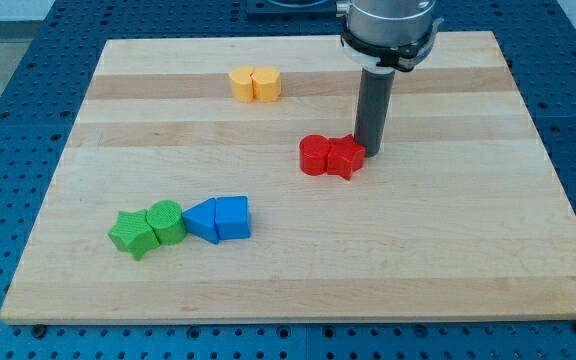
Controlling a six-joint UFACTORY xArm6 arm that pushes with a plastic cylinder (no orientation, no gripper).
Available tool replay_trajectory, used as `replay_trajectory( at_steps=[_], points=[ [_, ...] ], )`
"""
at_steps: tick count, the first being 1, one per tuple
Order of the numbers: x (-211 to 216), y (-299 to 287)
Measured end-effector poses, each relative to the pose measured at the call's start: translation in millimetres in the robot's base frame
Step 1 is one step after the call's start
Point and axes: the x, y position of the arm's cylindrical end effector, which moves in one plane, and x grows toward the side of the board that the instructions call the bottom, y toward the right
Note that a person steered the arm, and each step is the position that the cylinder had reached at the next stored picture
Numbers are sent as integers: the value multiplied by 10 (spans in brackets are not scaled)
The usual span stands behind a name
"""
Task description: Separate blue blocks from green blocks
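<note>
Your rod has no jaws to open or close; it grips nothing, and my tip (372,152) sits on the board (468,260) just right of centre. The tip touches, or nearly touches, the red star (346,157) at that block's 2 o'clock. The red cylinder (314,155) presses against the star at its 9 o'clock.

Look to 8 o'clock from the tip, well apart from it, and you find the four task blocks in one row toward the board's lower left. From the view's left they run: green star (133,233), green cylinder (166,221), blue triangle (201,219), blue block (232,217), whose exact shape you cannot make out. Each touches its neighbour, so the green cylinder and blue triangle meet and the two colours are joined.

At 10 o'clock from the tip, near the board's top edge, two yellow blocks (255,84) stand touching side by side.

The board lies on a blue perforated table (8,120).
</note>
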Motion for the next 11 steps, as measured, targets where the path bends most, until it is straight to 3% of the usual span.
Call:
replay_trajectory(
  at_steps=[2,3,4,5,7,8,9,11],
  points=[
    [-28,61],
    [463,504],
    [1218,686],
    [1894,101],
    [1881,-1546],
    [1635,-1939],
    [1338,-2106],
    [1107,-1682]
  ],
)
